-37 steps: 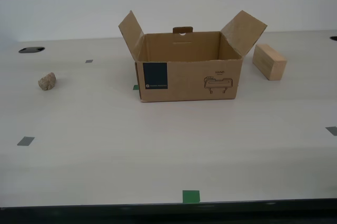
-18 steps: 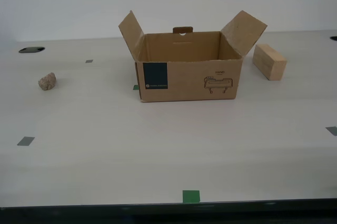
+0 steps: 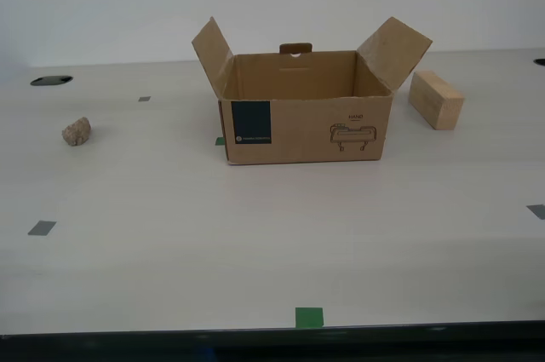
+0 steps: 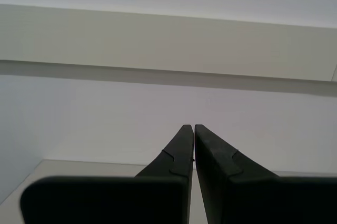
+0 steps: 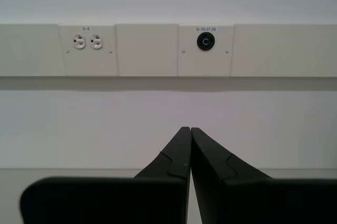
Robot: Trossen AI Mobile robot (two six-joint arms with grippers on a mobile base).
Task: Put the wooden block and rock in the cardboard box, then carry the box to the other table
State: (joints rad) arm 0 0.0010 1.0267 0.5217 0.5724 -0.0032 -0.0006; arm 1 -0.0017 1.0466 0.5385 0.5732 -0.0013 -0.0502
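Table (image 3: 255, 268): an off-white top with small green and grey tape marks is seen in the exterior view; all three task items are carried on it.
Cardboard box (image 3: 306, 128): it is stood upright near the middle of the table, toward the far edge. The flaps are raised and the interior that can be seen is bare. A dark teal label and a black line drawing are printed on the near side.
Wooden block (image 3: 436, 100): it is laid flat on the table just beside the box, on the exterior view's right, apart from it.
Rock (image 3: 77, 131): it is set on the table well apart from the box, toward the table's edge at the exterior view's left.
First gripper (image 5: 190, 129): the jaws are closed tip to tip with nothing held; a wall panel with outlets (image 5: 87, 41) is faced.
Second gripper (image 4: 193, 126): the jaws are pressed together and empty; a plain wall is faced.
Arms: neither is seen in the exterior view.
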